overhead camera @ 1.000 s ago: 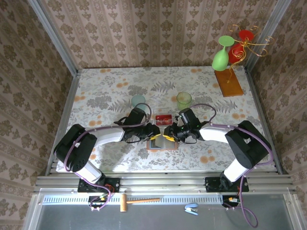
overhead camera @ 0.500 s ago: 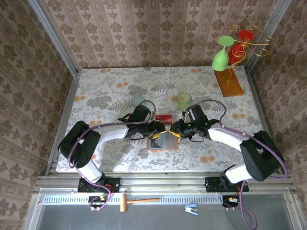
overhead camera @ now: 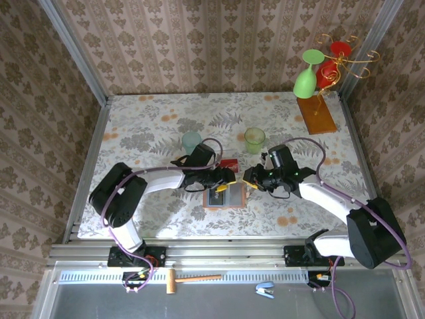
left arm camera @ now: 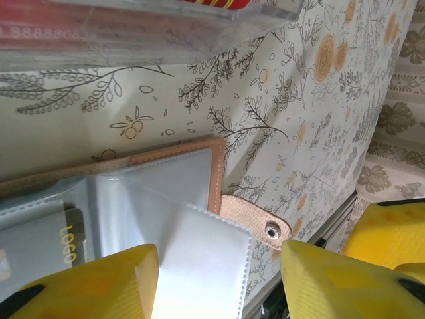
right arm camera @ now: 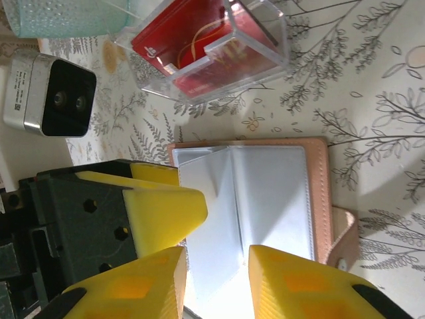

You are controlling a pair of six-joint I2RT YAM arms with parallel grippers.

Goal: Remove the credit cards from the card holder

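Top external view, left to right: one hammer point(overhead camera: 192, 278) lies on the metal ledge in front of the table, and one pale teal cup point(overhead camera: 191, 140) stands on the flowered tablecloth point(overhead camera: 146, 126). Two arms reach in toward the middle. The left gripper point(overhead camera: 229, 178) hangs over the far edge of the single card holder point(overhead camera: 222, 198), which lies spread open on the cloth near the front.

In the left wrist view, the left gripper point(left arm camera: 218, 259) has its two yellow fingers well apart with nothing clamped between them. The card holder point(left arm camera: 166, 179) lies beneath with its clear sleeves fanned up. One dark card point(left arm camera: 66, 246) lettered "LOGO" sits in a sleeve, and one snap tab point(left arm camera: 255, 222) sticks out to the side.

Just beyond the holder is one clear box point(overhead camera: 229, 163) holding the red credit cards point(right arm camera: 186, 40). They are stacked, and I cannot count them.

The right gripper point(overhead camera: 250, 181) is just right of the holder. From its own camera, the right gripper point(right arm camera: 216, 256) is partly open above the pale sleeves. I cannot tell whether it touches them.

One green cup point(overhead camera: 254, 139) stands behind it. Far right, one wire stand point(overhead camera: 315, 113) carries two upturned glasses, one green and one red.
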